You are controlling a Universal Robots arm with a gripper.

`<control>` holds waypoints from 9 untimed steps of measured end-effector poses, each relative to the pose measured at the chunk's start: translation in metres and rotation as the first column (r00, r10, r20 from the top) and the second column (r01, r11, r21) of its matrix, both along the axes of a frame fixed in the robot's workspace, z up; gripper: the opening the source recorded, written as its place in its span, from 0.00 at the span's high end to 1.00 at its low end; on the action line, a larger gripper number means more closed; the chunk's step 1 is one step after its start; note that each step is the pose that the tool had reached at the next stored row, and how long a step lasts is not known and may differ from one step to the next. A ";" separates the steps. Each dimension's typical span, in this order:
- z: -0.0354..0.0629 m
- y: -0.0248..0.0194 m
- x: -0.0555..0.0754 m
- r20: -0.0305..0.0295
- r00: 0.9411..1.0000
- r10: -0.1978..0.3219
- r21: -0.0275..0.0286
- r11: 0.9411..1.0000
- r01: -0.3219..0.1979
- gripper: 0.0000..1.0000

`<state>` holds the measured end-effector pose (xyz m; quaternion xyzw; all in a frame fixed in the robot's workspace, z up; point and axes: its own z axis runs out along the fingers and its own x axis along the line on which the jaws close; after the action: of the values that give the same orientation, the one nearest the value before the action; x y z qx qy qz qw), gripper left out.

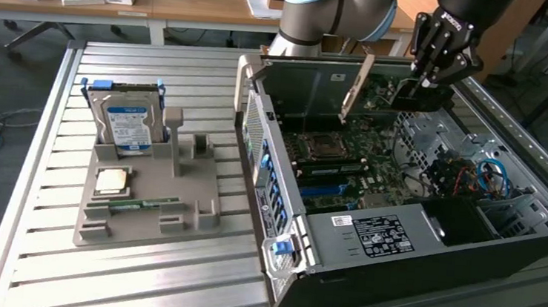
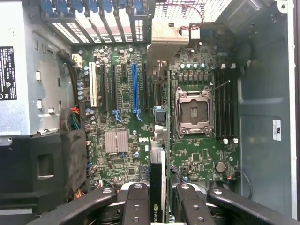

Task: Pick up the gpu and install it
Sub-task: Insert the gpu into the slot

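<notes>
Clearly gripper [image 2: 162,199] clamps gpu [image 2: 158,171] edge-on (exterior view: pale bracket [image 1: 357,88]).

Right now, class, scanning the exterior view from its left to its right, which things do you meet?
hard drive → blue case latch → gpu held in the claw → blue cables

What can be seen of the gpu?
The gpu is a thin dark circuit card with a pale metal bracket at one end and a logo on its edge. The gripper holds it on edge between its jaws, over the motherboard inside the open computer case; contact with the board cannot be told.
</notes>
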<state>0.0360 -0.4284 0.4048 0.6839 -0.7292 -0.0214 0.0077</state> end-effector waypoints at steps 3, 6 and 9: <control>-0.0001 0.0000 0.000 0.000 1.000 0.000 0.000 1.000 0.000 0.74; -0.0001 0.0000 0.000 0.000 1.000 0.000 0.000 1.000 0.000 0.74; 0.0000 0.0000 0.000 0.000 1.000 0.000 0.000 1.000 0.000 0.74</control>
<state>0.0359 -0.4284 0.4047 0.6839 -0.7292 -0.0214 0.0077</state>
